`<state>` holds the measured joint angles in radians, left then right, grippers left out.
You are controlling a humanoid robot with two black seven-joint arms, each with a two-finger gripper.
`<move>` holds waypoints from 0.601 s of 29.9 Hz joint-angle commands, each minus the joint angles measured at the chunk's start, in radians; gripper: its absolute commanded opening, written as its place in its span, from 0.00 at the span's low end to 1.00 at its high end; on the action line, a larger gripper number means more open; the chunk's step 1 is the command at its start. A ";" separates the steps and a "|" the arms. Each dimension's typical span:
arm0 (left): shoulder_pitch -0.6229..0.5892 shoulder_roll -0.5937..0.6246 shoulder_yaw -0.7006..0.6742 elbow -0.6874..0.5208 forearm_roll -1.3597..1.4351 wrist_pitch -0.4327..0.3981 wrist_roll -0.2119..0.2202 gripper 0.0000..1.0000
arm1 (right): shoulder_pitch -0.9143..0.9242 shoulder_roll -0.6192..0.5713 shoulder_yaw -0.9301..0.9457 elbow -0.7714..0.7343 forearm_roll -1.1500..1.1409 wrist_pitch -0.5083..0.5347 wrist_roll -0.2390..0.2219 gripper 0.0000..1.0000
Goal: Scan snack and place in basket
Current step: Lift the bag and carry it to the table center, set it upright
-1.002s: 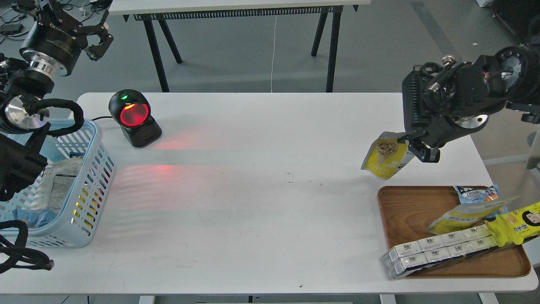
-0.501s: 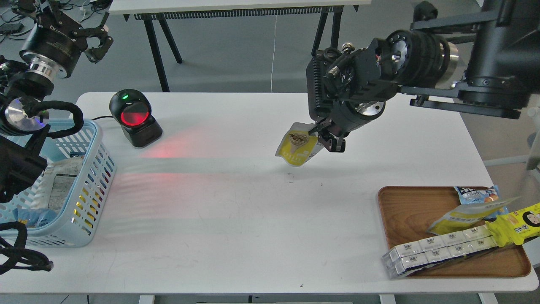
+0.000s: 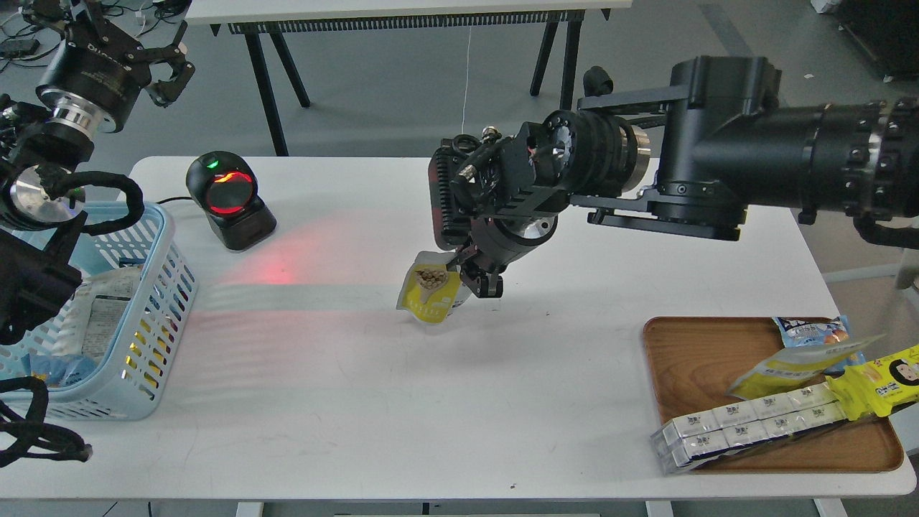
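My right gripper (image 3: 467, 276) is shut on the top edge of the snack (image 3: 429, 296), a small yellow-and-white pouch with beans on its front. The pouch hangs just above the white table's middle, its front toward me. The black scanner (image 3: 228, 199) with a glowing red window stands at the back left, well left of the pouch. The light blue basket (image 3: 154, 316) sits at the left edge and holds a few packets. My left gripper (image 3: 166, 72) is raised at the far left, behind the scanner, open and empty.
A brown wooden tray (image 3: 689, 359) at the front right holds a blue snack bag (image 3: 811, 332), a long white multi-box pack (image 3: 747, 424) and a yellow pouch (image 3: 790, 370). Red scanner light falls on the table (image 3: 359, 402) before the scanner.
My right arm has carried the pouch leftward, from above the tray's far edge to the table's middle, and slightly lower. The left arm has hardly moved.
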<state>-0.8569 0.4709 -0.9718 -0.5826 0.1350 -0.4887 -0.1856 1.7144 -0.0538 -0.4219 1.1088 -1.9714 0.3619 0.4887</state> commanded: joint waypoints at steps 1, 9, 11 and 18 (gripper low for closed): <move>0.001 0.000 0.001 0.000 -0.002 0.000 -0.001 1.00 | -0.019 0.031 0.000 -0.033 -0.004 0.000 0.000 0.00; -0.001 0.002 0.001 0.000 0.000 0.000 -0.002 1.00 | -0.042 0.054 -0.002 -0.061 -0.009 0.000 0.000 0.03; -0.001 0.002 0.001 0.000 -0.002 0.000 -0.002 1.00 | -0.042 0.054 -0.002 -0.061 -0.009 0.000 0.000 0.05; 0.001 -0.002 0.001 0.000 -0.002 0.000 -0.003 1.00 | -0.044 0.054 0.000 -0.060 -0.007 0.000 0.000 0.13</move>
<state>-0.8568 0.4715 -0.9710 -0.5830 0.1335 -0.4887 -0.1873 1.6706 0.0000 -0.4233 1.0477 -1.9804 0.3620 0.4887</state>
